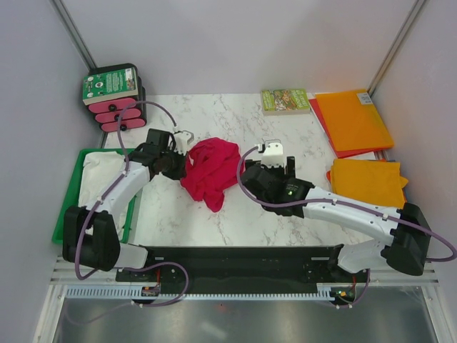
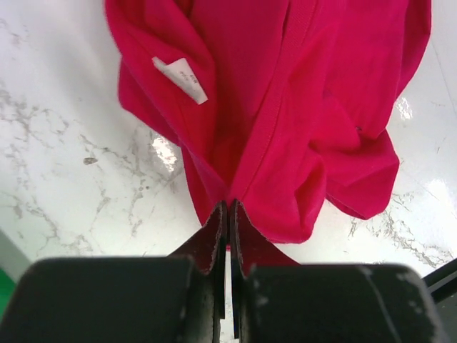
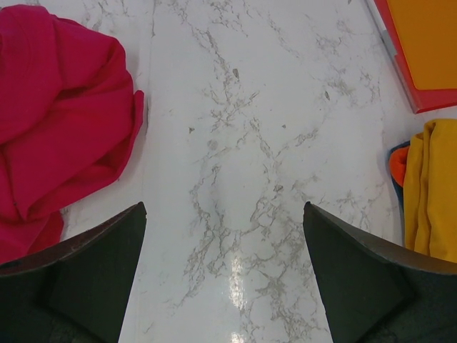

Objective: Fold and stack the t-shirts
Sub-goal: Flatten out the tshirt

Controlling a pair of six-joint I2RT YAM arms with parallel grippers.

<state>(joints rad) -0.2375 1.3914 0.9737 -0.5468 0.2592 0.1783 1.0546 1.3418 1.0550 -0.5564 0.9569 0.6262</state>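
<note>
Crimson t-shirt [image 1: 211, 171] lies bunched; left gripper [image 2: 228, 214] clamped on a fold, likely to spread it; right gripper [image 3: 223, 211] agape, empty.

**Inspector:** Centre of the worktop?
**Assistant:** Crimson t-shirt [image 1: 211, 171], bunched in a heap. The left gripper [image 1: 178, 163] touches its left side, but jaw state can't be made out from above. The right gripper [image 1: 277, 166] is just right of the heap, clear of the cloth.
**Inspector:** Right edge?
**Assistant:** Orange folder lying flat at the far right corner. Orange t-shirt [image 1: 368, 180] loosely folded, nearer along that edge.
**Inspector:** Left edge?
**Assistant:** White t-shirt [image 1: 100, 179] lying in the green tray [image 1: 68, 214]. Book [image 1: 285, 100] at the far edge.
</note>
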